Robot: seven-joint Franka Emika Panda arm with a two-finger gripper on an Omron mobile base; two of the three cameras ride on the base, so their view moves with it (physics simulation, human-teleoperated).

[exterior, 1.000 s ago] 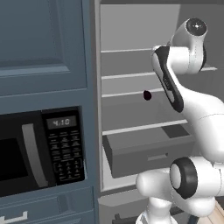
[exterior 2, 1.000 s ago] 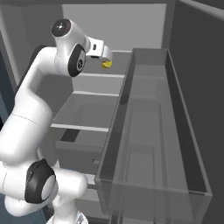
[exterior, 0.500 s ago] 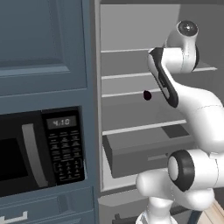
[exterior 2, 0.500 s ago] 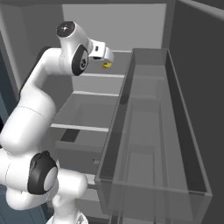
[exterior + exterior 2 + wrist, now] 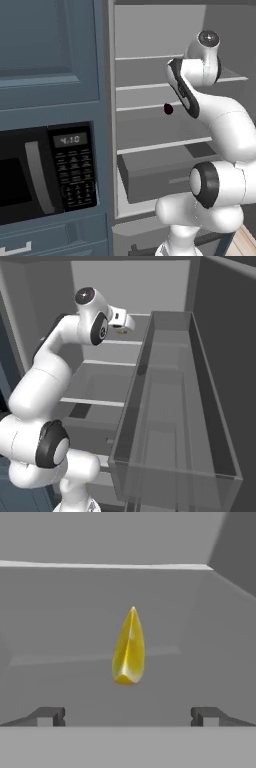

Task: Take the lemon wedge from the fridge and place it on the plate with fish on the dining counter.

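The fridge [image 5: 145, 127] stands open, and my arm reaches into its upper part. On a grey shelf lies the lemon wedge [image 5: 130, 648], small and bright yellow, its point turned away from the hand. My gripper [image 5: 127, 717] is open, one dark fingertip on either side and just short of the wedge, touching nothing. From the right, the lemon wedge [image 5: 121, 332] peeks out right under the gripper [image 5: 126, 325]. The plate, the fish and the dining counter are out of view.
A small dark red round fruit [image 5: 168, 108] sits on a lower shelf beside my arm. A grey drawer [image 5: 150, 175] juts out below. The open door's long clear bin [image 5: 170, 406] runs close along the arm's right. A black microwave [image 5: 45, 170] sits in the blue cabinets to the left.
The hand has pushed a little deeper into the fridge and come closer to the lemon wedge. The jaws have stayed open and the wedge has not moved.
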